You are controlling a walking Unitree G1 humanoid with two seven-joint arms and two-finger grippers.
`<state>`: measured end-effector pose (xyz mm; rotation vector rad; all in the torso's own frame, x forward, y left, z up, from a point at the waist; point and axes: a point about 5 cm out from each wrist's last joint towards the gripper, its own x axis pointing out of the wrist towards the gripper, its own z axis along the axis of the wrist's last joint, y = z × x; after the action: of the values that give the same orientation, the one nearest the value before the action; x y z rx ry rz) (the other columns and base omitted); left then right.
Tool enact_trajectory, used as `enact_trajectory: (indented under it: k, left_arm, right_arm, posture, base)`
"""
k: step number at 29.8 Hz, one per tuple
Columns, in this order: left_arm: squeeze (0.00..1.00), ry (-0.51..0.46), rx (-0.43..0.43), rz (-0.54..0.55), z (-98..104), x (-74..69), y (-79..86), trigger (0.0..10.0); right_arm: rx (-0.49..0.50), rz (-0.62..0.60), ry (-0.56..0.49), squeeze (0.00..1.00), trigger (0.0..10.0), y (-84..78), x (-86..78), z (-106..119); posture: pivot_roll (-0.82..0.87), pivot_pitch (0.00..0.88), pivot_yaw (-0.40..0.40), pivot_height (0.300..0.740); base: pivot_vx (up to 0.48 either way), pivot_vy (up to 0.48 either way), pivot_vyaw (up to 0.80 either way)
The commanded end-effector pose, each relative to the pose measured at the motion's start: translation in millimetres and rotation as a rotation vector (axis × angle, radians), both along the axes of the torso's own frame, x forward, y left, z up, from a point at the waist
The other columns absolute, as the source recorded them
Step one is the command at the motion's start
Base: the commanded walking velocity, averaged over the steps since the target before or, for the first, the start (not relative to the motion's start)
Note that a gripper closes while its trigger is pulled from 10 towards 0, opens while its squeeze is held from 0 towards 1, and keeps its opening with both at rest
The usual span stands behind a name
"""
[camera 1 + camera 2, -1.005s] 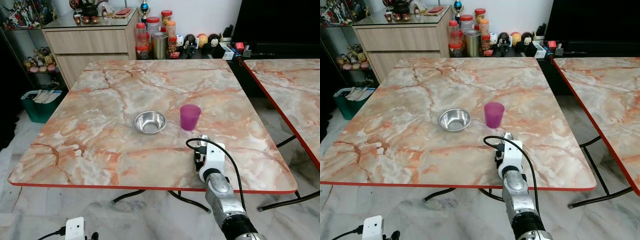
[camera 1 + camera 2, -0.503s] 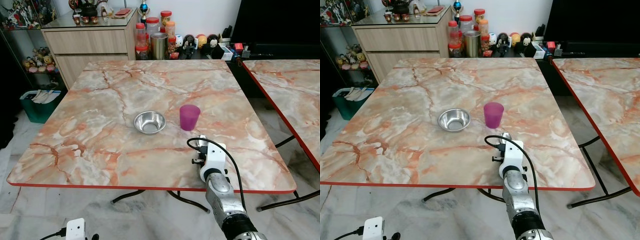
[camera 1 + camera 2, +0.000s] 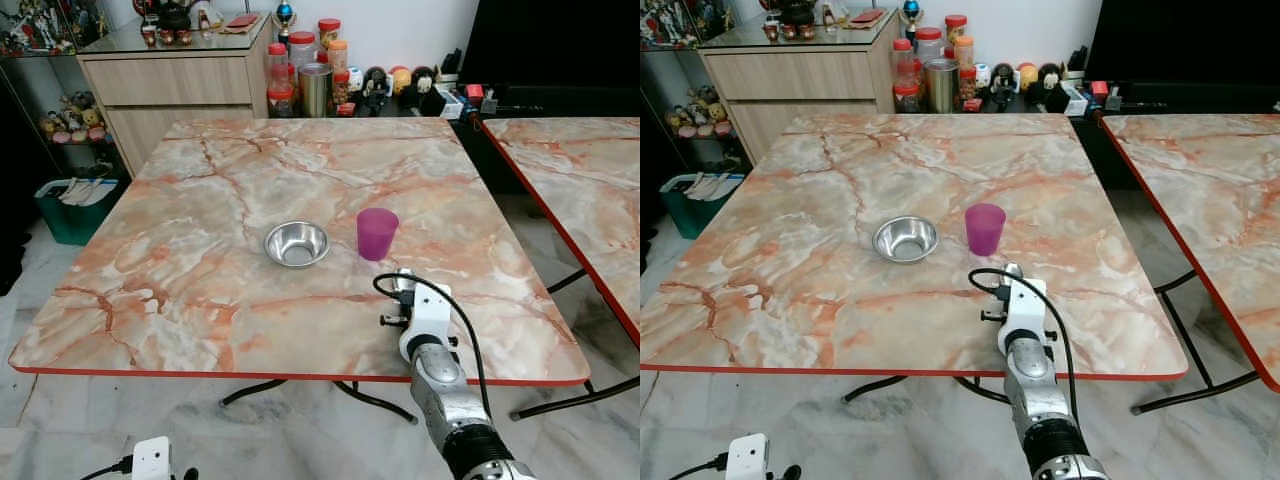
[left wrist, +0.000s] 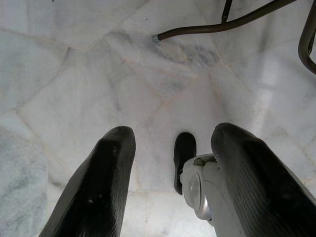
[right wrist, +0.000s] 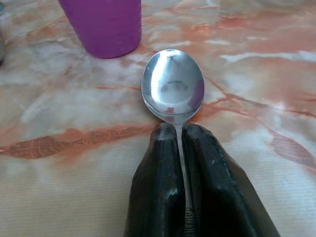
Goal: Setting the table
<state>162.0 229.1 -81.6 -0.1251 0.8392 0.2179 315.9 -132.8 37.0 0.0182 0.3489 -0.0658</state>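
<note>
On the marble bench point(image 3: 180, 270), a steel bowl point(image 3: 297, 243) stands near the middle and it looks empty. Just right of it stands a purple cup point(image 3: 377, 233); its inside cannot be seen. Near of the cup, the right end effector point(image 5: 178, 136) has its two fingers pressed together on the handle of a spoon point(image 5: 173, 85), whose bowl lies just before the cup. The left end effector point(image 4: 170, 148) hangs with fingers apart over the floor point(image 4: 74, 74), holding nothing. No writing can be read.
</note>
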Motion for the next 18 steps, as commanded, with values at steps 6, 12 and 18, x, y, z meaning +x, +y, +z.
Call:
enact_trajectory:
  k: [6, 12, 18]
  left_arm:
    - [0.00, 0.008, 0.015, 0.008, -1, -0.3, -0.4, 10.0]
    - [0.00, 0.010, 0.015, 0.003, -1, 0.1, -1.8, 10.0]
    - [0.00, 0.021, 0.012, -0.002, -2, -2.5, -2.7, 10.0]
  right_arm:
    - [-0.069, 0.152, -0.281, 0.00, 10.0, 16.8, 4.0, 33]
    - [-0.173, 0.151, -0.438, 0.00, 10.0, 15.5, 1.0, 51]
    - [-0.216, 0.156, -0.583, 0.00, 10.0, 18.1, -0.4, 72]
  posture:
    - [0.06, 0.000, 0.013, 0.740]
    - [0.07, 0.000, 0.007, 0.740]
    - [0.06, 0.000, 0.008, 0.740]
  base:
    - [0.000, 0.000, 0.00]
    - [0.000, 0.000, 0.00]
    - [0.000, 0.000, 0.00]
